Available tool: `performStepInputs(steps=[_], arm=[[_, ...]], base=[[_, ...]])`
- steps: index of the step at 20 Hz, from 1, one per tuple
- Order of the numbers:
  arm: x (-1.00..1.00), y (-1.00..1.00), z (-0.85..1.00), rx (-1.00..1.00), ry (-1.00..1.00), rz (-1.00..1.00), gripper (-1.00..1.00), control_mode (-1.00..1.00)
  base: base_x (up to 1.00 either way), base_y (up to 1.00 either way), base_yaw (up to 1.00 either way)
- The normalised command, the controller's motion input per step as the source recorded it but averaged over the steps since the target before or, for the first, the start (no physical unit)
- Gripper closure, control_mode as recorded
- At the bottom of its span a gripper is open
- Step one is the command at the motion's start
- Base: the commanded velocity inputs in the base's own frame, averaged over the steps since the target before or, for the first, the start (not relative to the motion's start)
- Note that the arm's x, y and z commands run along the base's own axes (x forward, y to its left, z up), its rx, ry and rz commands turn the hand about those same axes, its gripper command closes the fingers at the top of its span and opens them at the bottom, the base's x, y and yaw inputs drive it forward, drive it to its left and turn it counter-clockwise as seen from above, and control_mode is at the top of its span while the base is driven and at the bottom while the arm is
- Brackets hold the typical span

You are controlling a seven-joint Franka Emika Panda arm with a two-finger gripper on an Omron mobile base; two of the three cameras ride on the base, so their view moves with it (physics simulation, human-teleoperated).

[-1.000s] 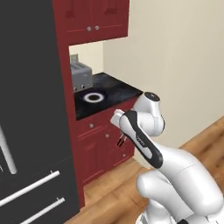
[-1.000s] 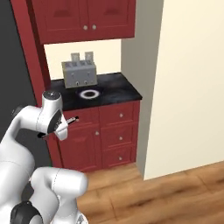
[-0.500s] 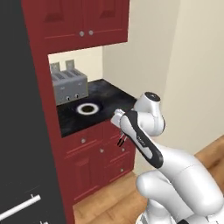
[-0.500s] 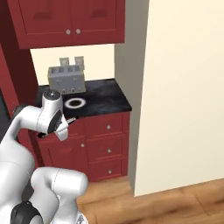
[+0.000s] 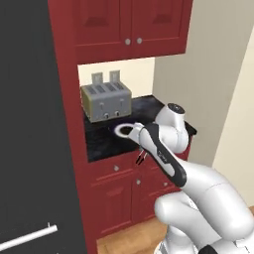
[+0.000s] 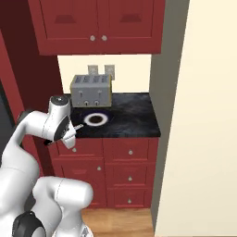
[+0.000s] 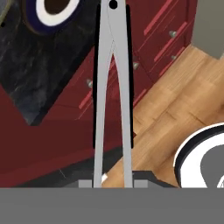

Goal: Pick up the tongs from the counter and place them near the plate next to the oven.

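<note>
While your hand stays clenched on the tongs, they hang short of the tabletop, over the red drawers at its front edge. Beyond sits the plate, with the toaster behind it. Let go now and I judge they'd drop to the floor; reach too far and the tips could knock the plate.

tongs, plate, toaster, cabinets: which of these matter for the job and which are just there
In the job:
- tongs, held in the shut end effector, out in front of the cabinets
- plate, white with a dark centre, on the black countertop

Just there:
- toaster, behind the plate
- red drawers below
- red upper cabinets
- wood floor
</note>
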Motion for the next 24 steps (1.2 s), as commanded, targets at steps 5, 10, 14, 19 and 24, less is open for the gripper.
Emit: performStepInputs(steps=[5,10,14,19,24], arm=[[0.00,0.00,0.00,0.00,0.00,0.00,1.00,1.00],[0.00,0.00,0.00,0.00,0.00,0.00,1.00,1.00],[0.00,0.00,0.00,0.00,0.00,0.00,1.00,1.00],[0.06,-0.12,0.00,0.02,0.00,0.01,1.00,-1.00],[0.56,-0.19,0.00,0.01,0.00,0.30,1.00,-1.00]], base=[[0.57,-0.27,0.33],[0.53,-0.17,0.20],[0.00,-0.01,0.01],[0.00,0.00,0.00],[0.00,0.00,0.00]])
